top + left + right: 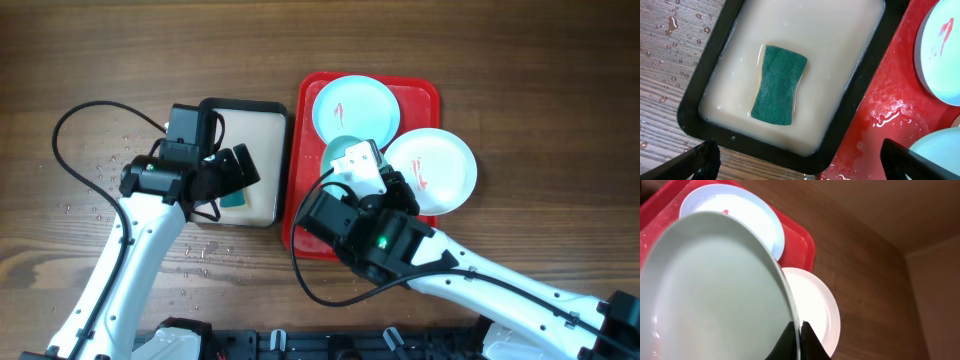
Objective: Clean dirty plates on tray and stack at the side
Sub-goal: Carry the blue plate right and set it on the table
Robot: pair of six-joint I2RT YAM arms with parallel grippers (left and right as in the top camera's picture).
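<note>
- Right gripper (800,337) pinches the rim of a pale blue plate (715,290), tilted over the red tray (305,130), frame centre
- At tray top a smeared blue plate (353,108); white plate (432,170) overhangs the right rim
- Left gripper (800,162) wide open above green sponge (778,85) in black-rimmed tray (695,95), left of the red one

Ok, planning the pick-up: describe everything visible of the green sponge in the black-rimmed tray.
The green rectangular sponge has a rough scouring top, pinched-in long sides and a thin yellow layer along its left edge. It lies flat, slightly slanted, in cloudy beige liquid near the middle of the black-rimmed tray. Nothing grips it; the left gripper hangs open, clear of it.
</note>
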